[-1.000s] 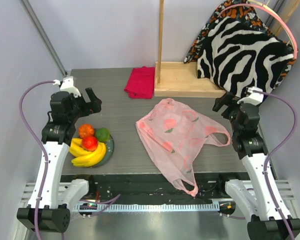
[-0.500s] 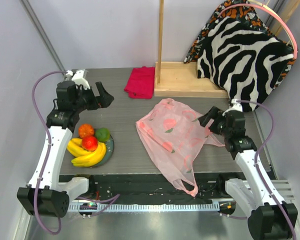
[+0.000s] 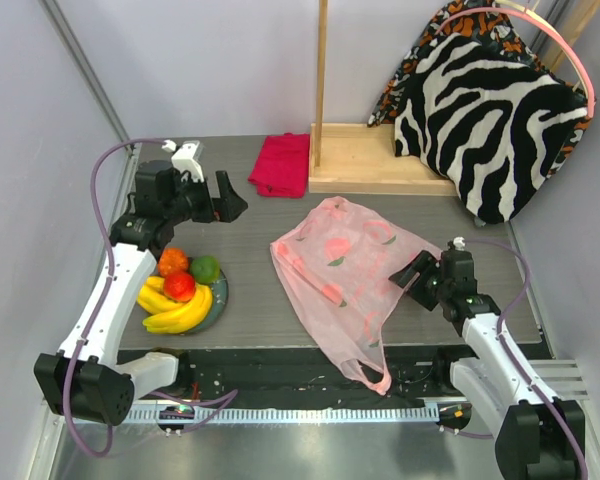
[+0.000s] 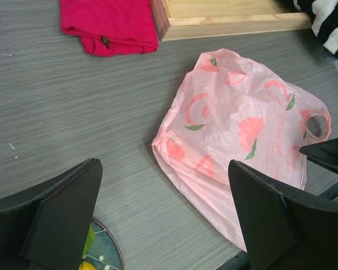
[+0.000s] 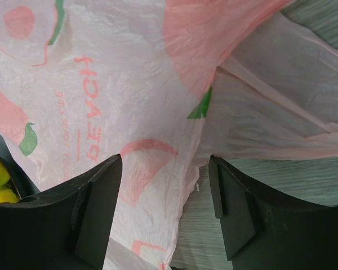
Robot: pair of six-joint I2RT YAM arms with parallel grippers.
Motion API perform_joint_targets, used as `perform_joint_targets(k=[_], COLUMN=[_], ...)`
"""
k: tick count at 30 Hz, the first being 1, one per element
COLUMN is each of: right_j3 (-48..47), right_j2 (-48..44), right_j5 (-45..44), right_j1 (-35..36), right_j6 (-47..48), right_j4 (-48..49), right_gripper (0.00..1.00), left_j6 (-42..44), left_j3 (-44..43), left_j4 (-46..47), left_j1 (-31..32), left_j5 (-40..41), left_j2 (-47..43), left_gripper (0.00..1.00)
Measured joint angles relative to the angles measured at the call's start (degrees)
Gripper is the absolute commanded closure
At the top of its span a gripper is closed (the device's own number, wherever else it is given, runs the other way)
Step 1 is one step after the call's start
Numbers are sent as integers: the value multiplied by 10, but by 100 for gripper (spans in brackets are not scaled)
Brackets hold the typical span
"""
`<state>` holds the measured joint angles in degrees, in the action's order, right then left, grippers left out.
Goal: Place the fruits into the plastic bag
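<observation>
The pink plastic bag (image 3: 342,268) lies flat mid-table, one loop handle hanging over the front edge. My right gripper (image 3: 410,272) is low at the bag's right side. In the right wrist view it (image 5: 164,171) stands open with the bag's (image 5: 118,95) crumpled edge between the fingers, not pinched. Bananas (image 3: 176,310), a red fruit (image 3: 180,286), an orange fruit (image 3: 172,261) and a green fruit (image 3: 205,268) sit on a plate (image 3: 220,296) at the left. My left gripper (image 3: 226,205) hovers wide open and empty behind the plate; its wrist view shows the bag (image 4: 242,126) ahead of the jaws (image 4: 163,183).
A folded magenta cloth (image 3: 280,164) lies at the back beside a wooden base (image 3: 375,170) with an upright post. A zebra-print cushion (image 3: 490,120) leans at the back right. The bag's front handle (image 3: 376,374) overhangs the table edge.
My right arm has come down and left to the bag's right edge, its jaws narrowing. My left arm has swung right, still wide open.
</observation>
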<state>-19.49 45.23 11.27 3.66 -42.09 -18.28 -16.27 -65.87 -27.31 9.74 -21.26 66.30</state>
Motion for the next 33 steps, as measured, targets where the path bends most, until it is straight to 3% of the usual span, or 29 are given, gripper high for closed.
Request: perform_joint_targets(k=[15, 18, 24, 29, 33], right_j3=[37, 47, 88, 83, 42], right_j2=[-61, -42, -20, -20, -29], right_j5=[-27, -27, 10, 44, 38], right_j1=[0, 0, 0, 4, 38], right_j6=[-55, -59, -66, -71, -74], right_j4=[-27, -9, 104, 161, 174], right_gripper=[42, 49, 98, 99, 99], left_j6=[2, 2, 0, 0, 5], left_j3=[3, 3, 9, 10, 11], left_j4=[0, 0, 9, 12, 19], left_j1=[0, 0, 0, 12, 66], left_j5=[-5, -9, -34, -59, -55], left_j2=[0, 0, 0, 3, 4], left_gripper=[0, 0, 0, 2, 2])
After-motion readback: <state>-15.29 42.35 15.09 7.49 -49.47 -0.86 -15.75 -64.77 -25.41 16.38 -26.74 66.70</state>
